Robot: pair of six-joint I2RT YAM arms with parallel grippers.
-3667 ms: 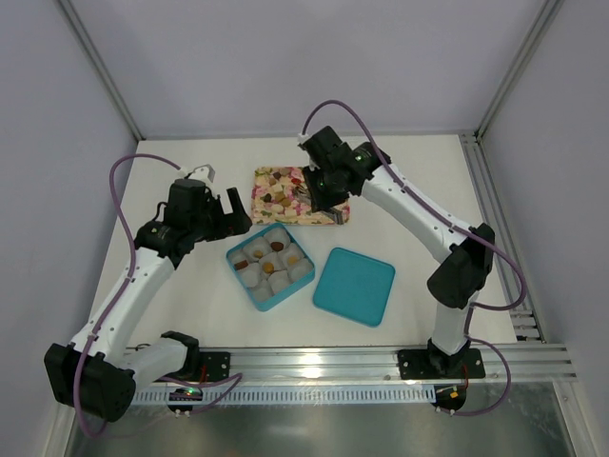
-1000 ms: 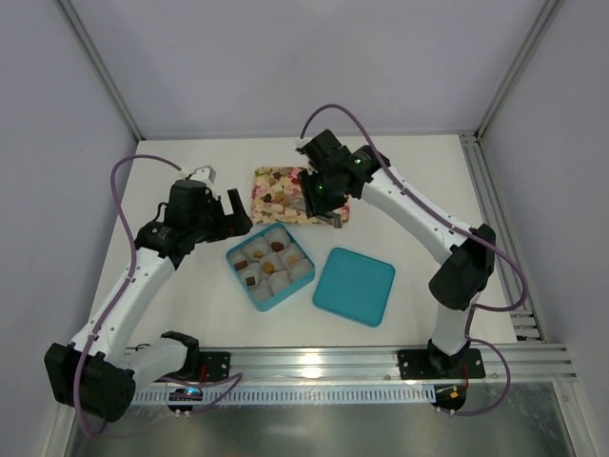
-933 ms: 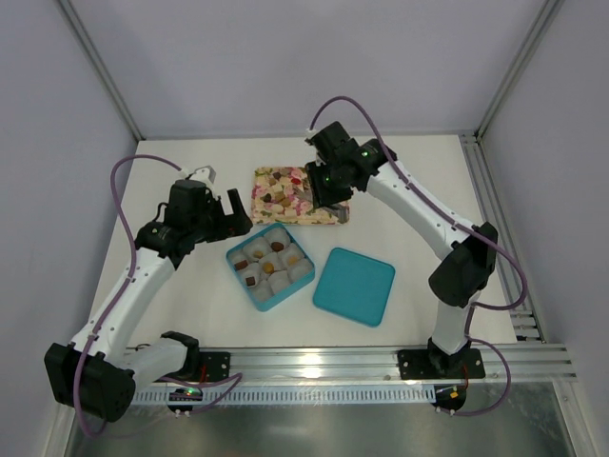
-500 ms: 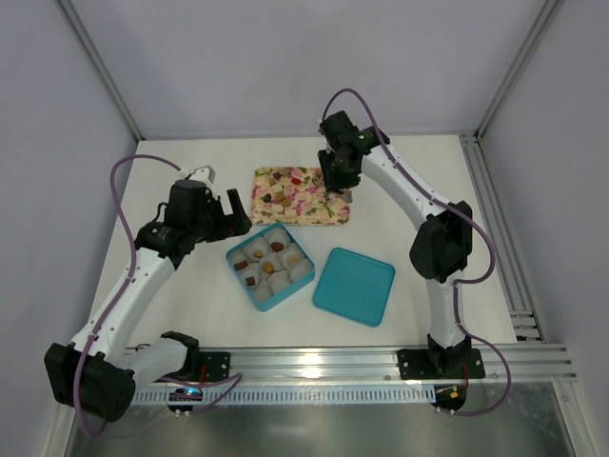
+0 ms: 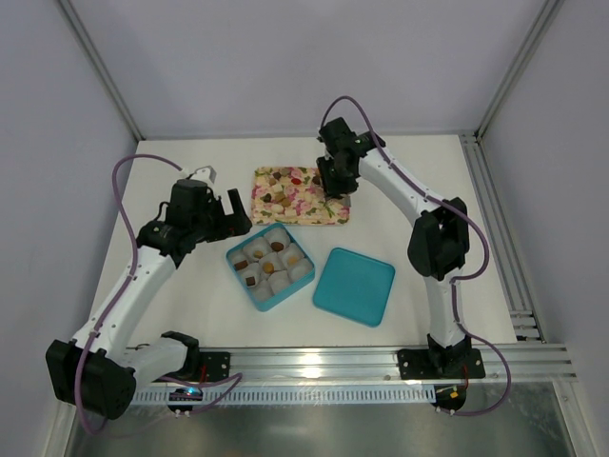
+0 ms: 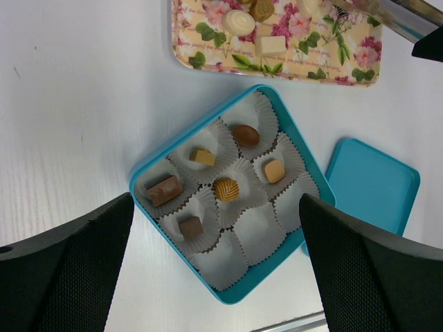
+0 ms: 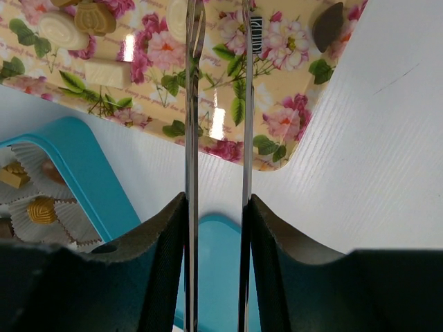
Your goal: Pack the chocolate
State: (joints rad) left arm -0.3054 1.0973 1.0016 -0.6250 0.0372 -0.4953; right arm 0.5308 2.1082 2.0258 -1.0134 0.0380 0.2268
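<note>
Right wrist view: my right claw (image 7: pixel 216 207) is clamped on thin metal tongs (image 7: pixel 191 104). Their tips reach over the flowered tray (image 7: pixel 277 128), where loose chocolate (image 7: pixel 327 24) lies ahead. I can't tell whether the tips hold a piece. My left claw (image 6: pixel 216 200), spread wide, hangs above the teal box (image 6: pixel 147 173), which has six pieces in paper cups (image 6: pixel 259 225).

Floral tray (image 6: pixel 304 55), teal box (image 5: pixel 242 284), lid (image 5: pixel 354 286), tongs (image 7: pixel 190 138)

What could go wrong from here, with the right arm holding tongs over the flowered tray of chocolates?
One: the tongs in the right gripper are thin metal, so a small chocolate may slip out on the way to the box. Two: the open left gripper hovers close over the box, so the arms might bump there.
</note>
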